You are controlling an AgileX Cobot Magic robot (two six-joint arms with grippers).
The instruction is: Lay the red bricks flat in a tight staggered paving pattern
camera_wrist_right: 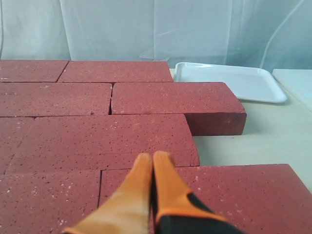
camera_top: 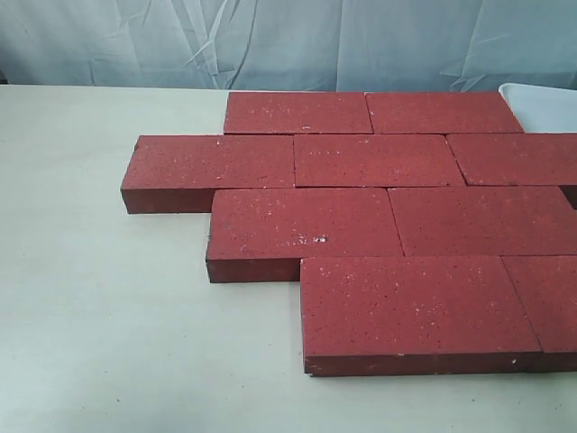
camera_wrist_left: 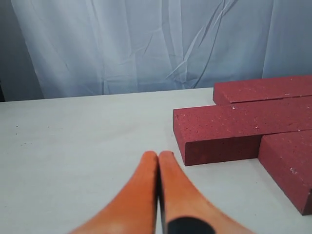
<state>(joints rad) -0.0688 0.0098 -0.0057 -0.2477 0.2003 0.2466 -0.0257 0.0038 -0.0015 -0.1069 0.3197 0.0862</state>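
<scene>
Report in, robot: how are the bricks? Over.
Left gripper shut, empty. Right gripper shut, empty. Red bricks flat, staggered rows. White tray beside, not blocking.

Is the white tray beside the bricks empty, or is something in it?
Empty, as far as it shows: in the right wrist view the white tray beside the red bricks has a bare white inside.

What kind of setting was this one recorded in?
Probably an indoor lab tabletop, not a paving site: red bricks lie on a pale table, a wrinkled white curtain hangs behind, and a white tray sits beside them.
</scene>
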